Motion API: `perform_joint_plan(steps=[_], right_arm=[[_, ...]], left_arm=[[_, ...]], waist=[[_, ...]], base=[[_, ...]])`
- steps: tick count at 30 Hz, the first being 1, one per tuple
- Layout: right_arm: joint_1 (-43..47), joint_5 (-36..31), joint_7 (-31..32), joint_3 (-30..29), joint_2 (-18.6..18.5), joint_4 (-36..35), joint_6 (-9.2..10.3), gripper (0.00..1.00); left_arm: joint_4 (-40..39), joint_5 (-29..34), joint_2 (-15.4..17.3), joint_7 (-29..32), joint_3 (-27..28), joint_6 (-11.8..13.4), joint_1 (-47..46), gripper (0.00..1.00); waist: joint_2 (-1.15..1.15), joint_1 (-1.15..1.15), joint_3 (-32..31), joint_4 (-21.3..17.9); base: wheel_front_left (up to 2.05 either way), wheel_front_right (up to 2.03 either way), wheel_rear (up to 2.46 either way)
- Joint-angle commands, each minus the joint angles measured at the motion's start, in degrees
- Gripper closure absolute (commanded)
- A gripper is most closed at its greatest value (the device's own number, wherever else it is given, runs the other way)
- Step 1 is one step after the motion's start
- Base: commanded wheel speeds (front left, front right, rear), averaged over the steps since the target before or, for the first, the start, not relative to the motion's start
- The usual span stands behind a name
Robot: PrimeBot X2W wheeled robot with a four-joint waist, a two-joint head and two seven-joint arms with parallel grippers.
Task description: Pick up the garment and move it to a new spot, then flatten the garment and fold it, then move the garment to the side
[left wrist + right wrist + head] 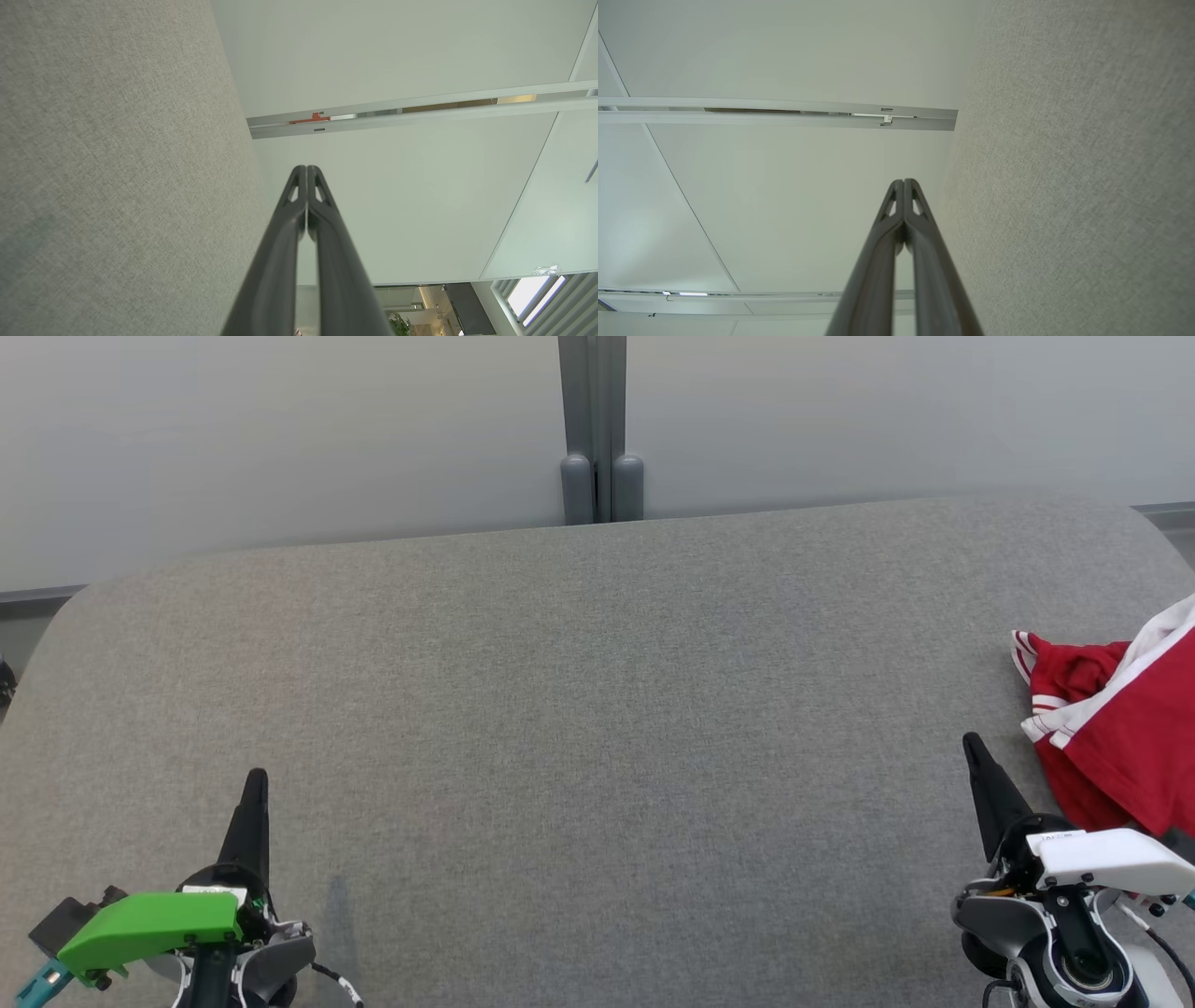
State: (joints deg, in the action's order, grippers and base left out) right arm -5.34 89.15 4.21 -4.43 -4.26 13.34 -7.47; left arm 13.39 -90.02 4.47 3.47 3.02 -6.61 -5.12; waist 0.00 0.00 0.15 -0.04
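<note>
A red garment with white trim lies crumpled at the right edge of the grey felt table, partly cut off by the head view's border. My right gripper sits at the lower right, just left of the garment and apart from it, fingers pressed together with nothing between them. At the lower left my left gripper rests far from the garment, also shut and holding nothing.
A pale wall stands behind the table, with a grey post at its middle. The table's corners are rounded and its far edge runs along the wall. Both wrist views look along the table surface toward wall panels.
</note>
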Motion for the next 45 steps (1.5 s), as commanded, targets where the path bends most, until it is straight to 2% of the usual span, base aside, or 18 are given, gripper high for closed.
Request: perform_joint_plan(steps=[1,11,45], right_arm=[[-0.9,1.1,0.5,-0.3,0.1,0.1,-0.04,1.0],[-1.0,4.6,1.6,-1.1,0.7,0.8,-0.03,1.0],[-1.0,3.7,1.9,-1.5,0.9,0.7,-0.04,1.0]], left_arm=[[0.1,-1.1,0.2,0.3,0.4,-0.5,-0.9,1.0],[0.7,-4.5,0.0,1.5,1.6,-1.2,-1.4,1.0],[0.7,-3.5,-0.6,2.0,2.3,-1.1,-1.3,1.0]], waist=[[0.0,0.0,0.0,0.0],[0.0,0.0,0.0,0.0],[0.0,0.0,0.0,0.0]], base=[[0.0,0.0,0.0],[0.0,0.0,0.0],[0.0,0.0,0.0]])
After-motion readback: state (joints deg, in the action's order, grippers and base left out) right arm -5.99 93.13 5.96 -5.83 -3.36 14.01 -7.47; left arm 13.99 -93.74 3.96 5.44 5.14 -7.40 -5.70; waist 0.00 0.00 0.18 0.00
